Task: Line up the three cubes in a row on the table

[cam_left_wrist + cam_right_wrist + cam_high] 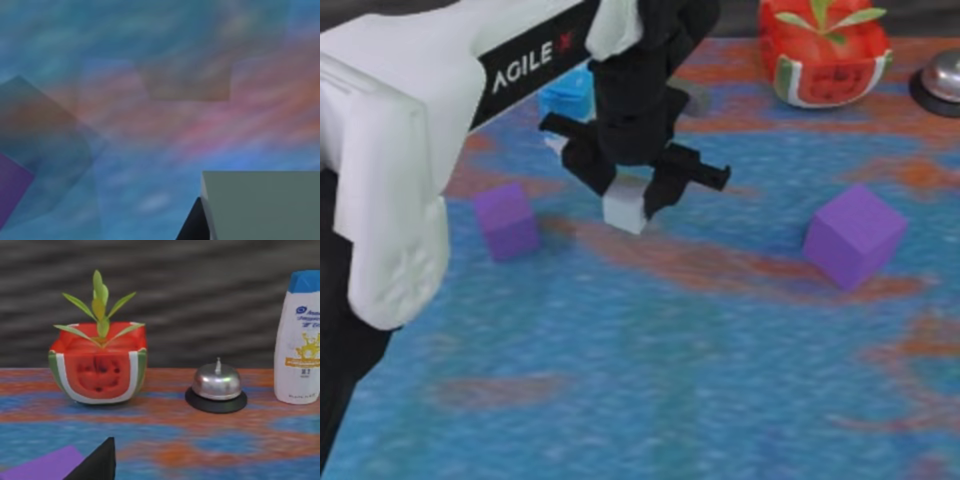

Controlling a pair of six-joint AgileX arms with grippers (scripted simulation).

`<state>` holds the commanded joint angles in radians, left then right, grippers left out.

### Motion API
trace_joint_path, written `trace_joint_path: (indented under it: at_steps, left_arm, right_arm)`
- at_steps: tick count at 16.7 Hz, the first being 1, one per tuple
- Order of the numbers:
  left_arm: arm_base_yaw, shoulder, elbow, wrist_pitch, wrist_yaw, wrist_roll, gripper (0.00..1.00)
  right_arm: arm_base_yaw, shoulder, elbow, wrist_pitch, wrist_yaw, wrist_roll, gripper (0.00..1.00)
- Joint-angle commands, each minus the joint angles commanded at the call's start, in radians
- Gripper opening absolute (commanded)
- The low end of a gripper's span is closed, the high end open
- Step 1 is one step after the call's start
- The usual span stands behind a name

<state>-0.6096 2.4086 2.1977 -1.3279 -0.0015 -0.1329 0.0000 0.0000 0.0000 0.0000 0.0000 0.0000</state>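
Observation:
My left gripper (631,198) reaches in from the top view's upper left and is shut on the pale grey-white cube (624,211), held just above the table (640,380). In the left wrist view that cube (260,205) fills the near corner, with blurred shadows on the cover below it. The smaller purple cube (506,220) stands to the left of the gripper. The large purple cube (853,236) stands well to the right. My right gripper (102,462) is outside the top view; only a dark corner of it shows beside the large purple cube (45,467).
A blue-and-white carton (568,95) lies behind the left gripper. At the back right stand a watermelon-shaped pot with a plant (825,50), a silver call bell (942,78) and a white shampoo bottle (300,340).

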Motion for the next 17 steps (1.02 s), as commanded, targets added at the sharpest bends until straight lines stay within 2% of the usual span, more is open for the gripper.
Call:
trace_joint_path:
  at_steps: [9,12,17]
  left_arm:
    - [-0.253,0.061,0.147,-0.11,-0.014,-0.657,0.0]
    - [-0.301,0.061,0.172,-0.123,-0.016,-0.76,0.0]
    - [-0.304,0.059,0.173,-0.123,-0.016,-0.772,0.0]
  right_arm:
    - [0.0,0.0,0.0,0.0,0.0,0.0,1.0]
    - [0.0,0.0,0.0,0.0,0.0,0.0,1.0]
    - [0.0,0.0,0.0,0.0,0.0,0.0,1.0]
